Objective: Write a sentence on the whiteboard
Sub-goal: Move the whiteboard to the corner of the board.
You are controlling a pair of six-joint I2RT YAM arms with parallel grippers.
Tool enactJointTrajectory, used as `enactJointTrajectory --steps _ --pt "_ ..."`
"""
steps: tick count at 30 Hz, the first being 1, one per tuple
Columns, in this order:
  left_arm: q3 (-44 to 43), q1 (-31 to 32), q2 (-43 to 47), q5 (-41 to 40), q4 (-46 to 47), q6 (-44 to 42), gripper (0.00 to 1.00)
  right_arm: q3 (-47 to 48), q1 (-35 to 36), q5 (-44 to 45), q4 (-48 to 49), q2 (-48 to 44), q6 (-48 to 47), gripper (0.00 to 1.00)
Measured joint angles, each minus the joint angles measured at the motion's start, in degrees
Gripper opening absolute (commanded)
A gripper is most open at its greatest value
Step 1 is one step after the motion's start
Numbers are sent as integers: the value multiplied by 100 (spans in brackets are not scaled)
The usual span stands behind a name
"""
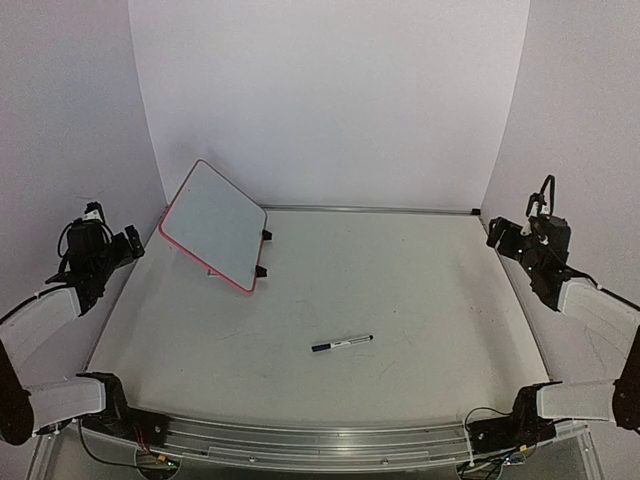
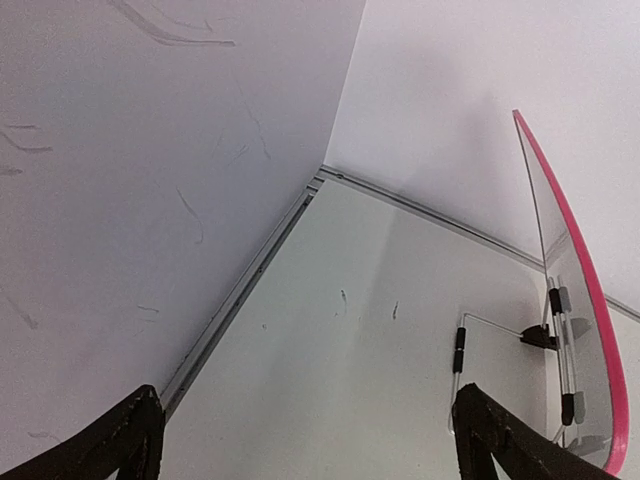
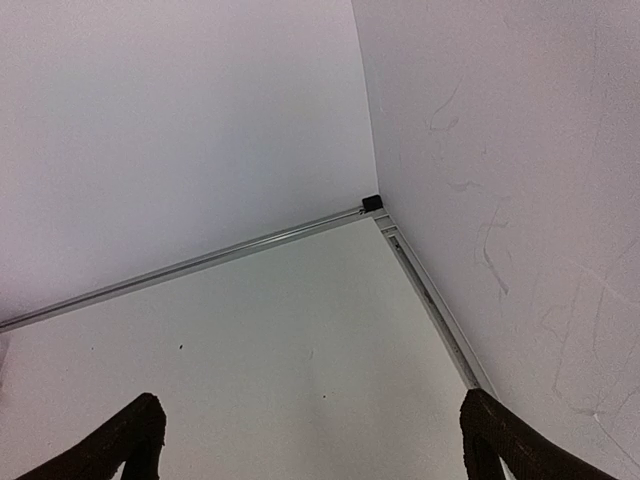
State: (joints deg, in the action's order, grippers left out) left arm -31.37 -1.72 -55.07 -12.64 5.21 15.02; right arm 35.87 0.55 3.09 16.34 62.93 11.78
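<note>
From above, you have the whiteboard (image 1: 213, 225) standing at the far left of the table (image 1: 420, 280), propped on a long edge and tilted back on two small black clip feet; it is a rounded-corner rectangle with a thin red-pink frame, and its glossy face reads plain white from here; a slim marker (image 1: 341, 344) with a white barrel and dark cap lies flat near the middle of the matte, lightly scuffed tabletop, well apart from the board and from both arms; your left gripper (image 1: 132, 245) hangs just beside the board's left edge without touching it, and your right gripper (image 1: 497, 236) sits over at the far right edge. In the left wrist view, your left gripper (image 2: 310, 430) is spread wide with nothing between its dark fingers (image 2: 135, 435); the board (image 2: 592, 300) shows edge-on at the right, a thin curved pink rim with a black clip foot (image 2: 540, 338) at its base. In the right wrist view, your right gripper (image 3: 305, 430) is likewise parted and empty, above bare table (image 3: 280, 330) at a metal-railed corner.
</note>
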Motion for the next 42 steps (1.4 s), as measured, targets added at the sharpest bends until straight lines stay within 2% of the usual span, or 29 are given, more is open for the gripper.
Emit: enactJointTrajectory --steps 6,9,13,20,25,34,38,42 --pt "-694 0 283 -528 -1434 386 100 219 -4 -899 -442 294 114 98" --pt "-1299 -8 307 -778 -2217 579 100 445 -4 -1699 -553 573 144 98" --pt "-2150 -13 212 -725 -3035 597 100 797 150 -2644 -606 909 119 98" --pt "-3763 -22 -680 55 -4114 227 100 1720 1816 -3095 -909 1688 -617 98" --pt "-4318 -24 -1002 696 -4323 -38 100 2564 2856 -3216 -1046 2787 -1112 93" --pt "-4391 -37 -1422 2918 -4237 -179 100 4658 4040 -3625 -1368 5167 -1533 84" --pt "-4381 -37 -1514 3322 -4212 -173 100 5597 4301 -3835 -1395 6091 -1563 77" --pt "-4025 -37 -1356 3313 -3780 -153 100 6391 4419 -4015 -1529 6937 -1546 73"
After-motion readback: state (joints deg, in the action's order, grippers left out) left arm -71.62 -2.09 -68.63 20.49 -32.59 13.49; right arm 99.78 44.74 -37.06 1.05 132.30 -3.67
